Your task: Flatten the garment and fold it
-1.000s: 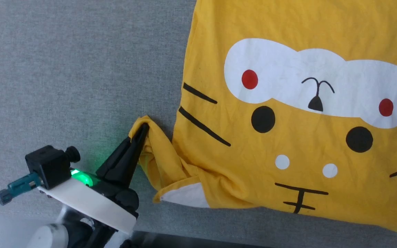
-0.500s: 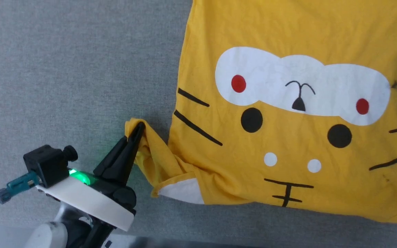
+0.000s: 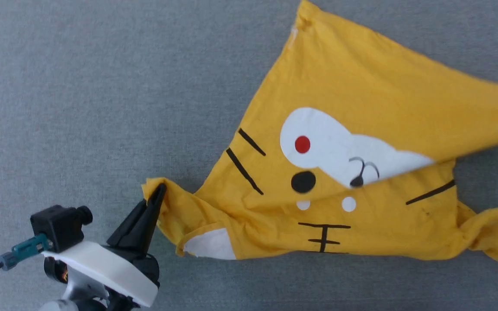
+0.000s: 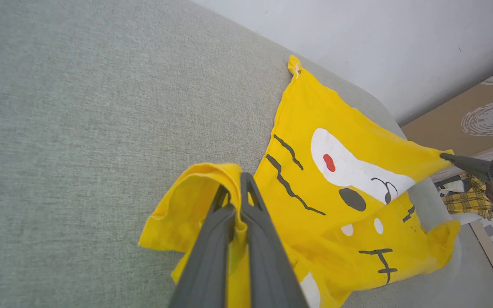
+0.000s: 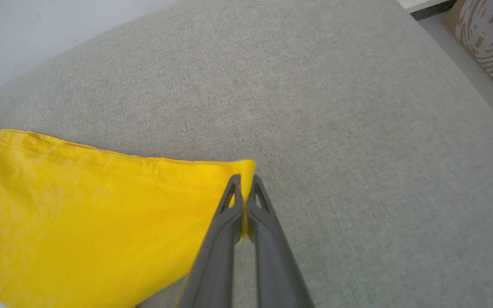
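The garment [image 3: 361,108] is a bright yellow T-shirt with a white patch, red dots and black lines, lying on a grey padded surface. My left gripper [image 3: 160,188] is shut on its near-left sleeve, and the left wrist view shows cloth pinched between the fingers [image 4: 240,179]. My right gripper [image 5: 244,182] is shut on a corner of the garment [image 5: 79,205]. That corner is lifted, stretching the cloth taut to the right across the print. In the left wrist view the right gripper [image 4: 443,156] holds this raised corner at the garment's [image 4: 315,171] far side.
The grey padded surface [image 3: 80,86] spreads wide to the left and behind. A white wall [image 4: 357,34] borders it. Past the surface's right edge stand a patterned cardboard box [image 5: 490,38] and a plaid cloth [image 4: 469,201] on the floor.
The right gripper has shut on a garment corner and lifted it, drawing the cloth diagonally over the white print. The head camera has shifted. The left gripper keeps its hold on the sleeve.
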